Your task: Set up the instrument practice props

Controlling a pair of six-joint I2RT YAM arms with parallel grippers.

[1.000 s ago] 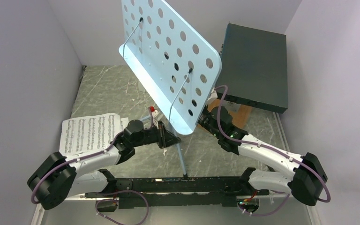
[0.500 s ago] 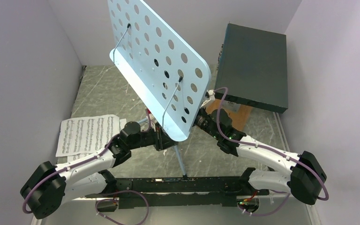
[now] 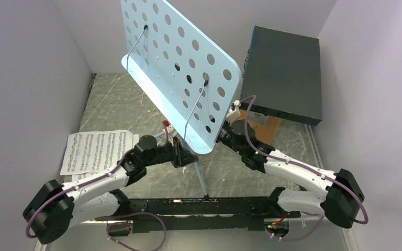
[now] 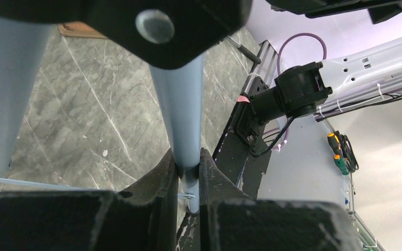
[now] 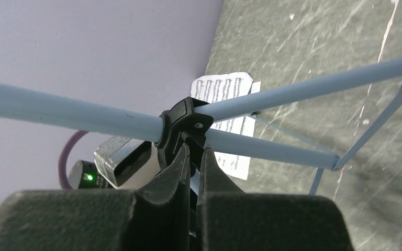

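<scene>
Over the last second the music stand [image 3: 180,73] has swung its perforated desk leftward, the left arm has drawn back toward the near left corner, and the right pincer [image 3: 229,136] has gone from half spread to pressed together. The stand is upright near the middle of the tabletop [image 3: 115,99], its desk tilted and facing the arms. The left pincer [image 4: 188,164] pinches one of the stand's light blue tubes [image 4: 178,104] low down. In the right wrist view the right pincer [image 5: 193,154] sits right under the stand's black collar [image 5: 180,123]; I cannot tell whether it nips a tab there. The sheet-music pages [image 3: 97,150] lie flat at the left, beside the left arm. A dark box [image 3: 285,73] stands at the far right.
</scene>
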